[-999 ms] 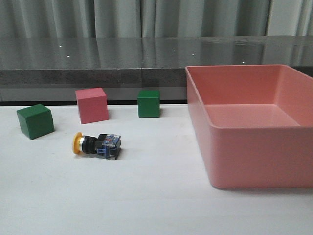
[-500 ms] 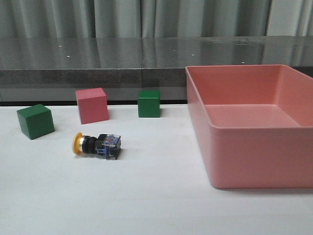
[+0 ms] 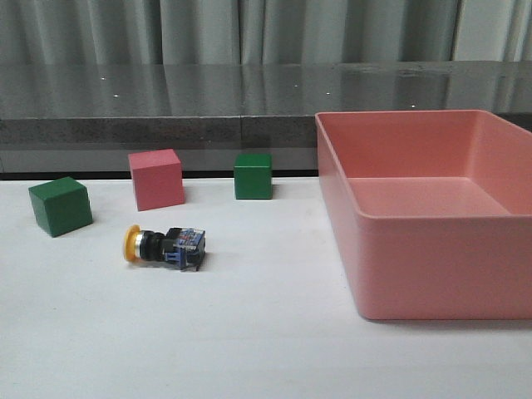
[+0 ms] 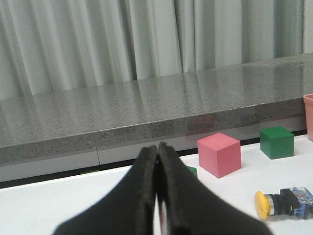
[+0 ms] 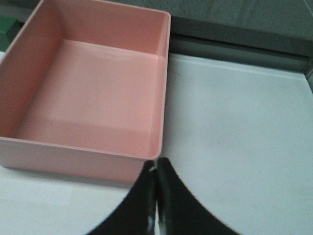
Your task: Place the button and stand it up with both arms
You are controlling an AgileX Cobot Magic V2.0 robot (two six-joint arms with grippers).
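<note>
The button (image 3: 163, 246) lies on its side on the white surface (image 3: 249, 332), in the left half and nearer the far edge than the near one, its yellow cap pointing toward the left edge and its blue-clear base block toward the right. Nothing touches it, and no arm shows in the front view. Behind it, along the far edge, stand 3 cubes, all apart from one another: a green cube (image 3: 60, 205) closest to the left edge, a pink cube (image 3: 155, 179) just beyond the button, and a second green cube (image 3: 253, 175) further right. A large pink bin (image 3: 432, 274) fills the right half of the surface, open at the top with nothing inside. In the left wrist view the left gripper (image 4: 158, 152) has its 2 dark fingers pressed together with nothing between them, held above the surface with the pink cube and the button ahead of it and well apart from it. In the right wrist view the right gripper (image 5: 155, 169) is likewise closed on nothing, its fingertips meeting, hanging over the surface just beside a corner of the bin's outer wall.
</note>
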